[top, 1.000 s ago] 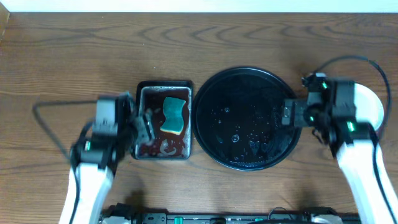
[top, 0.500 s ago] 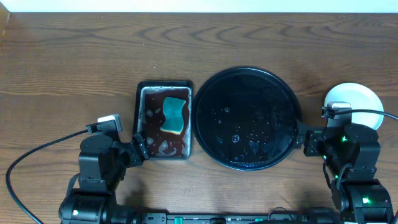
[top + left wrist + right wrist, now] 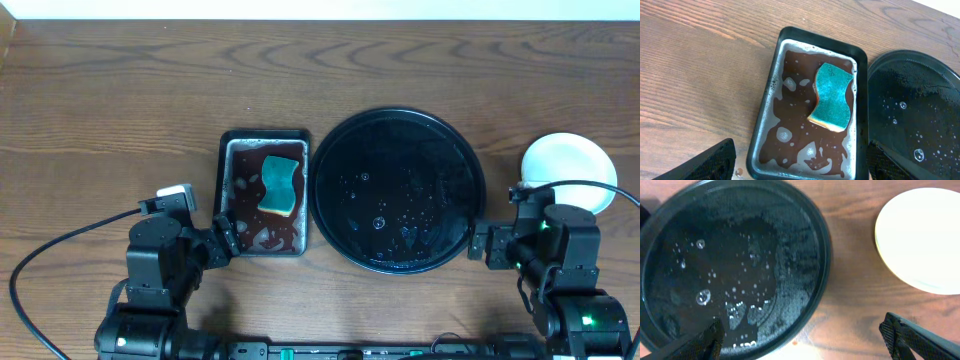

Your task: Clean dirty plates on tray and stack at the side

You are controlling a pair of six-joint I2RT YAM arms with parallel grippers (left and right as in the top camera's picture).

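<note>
The plates (image 3: 568,170) sit stacked on the tabletop (image 3: 100,100) at the frame's right, beside the wet, bare tray (image 3: 397,190). They are likely light, rigid, slick and chippable, so pinch the rim. The left end effector (image 3: 224,238) and right end effector (image 3: 484,243) are both spread, empty.

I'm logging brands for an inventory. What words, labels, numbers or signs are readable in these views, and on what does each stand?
None: no text can be read in any view. The tray, the metal pan, the sponge and the plates show no print or label.
</note>
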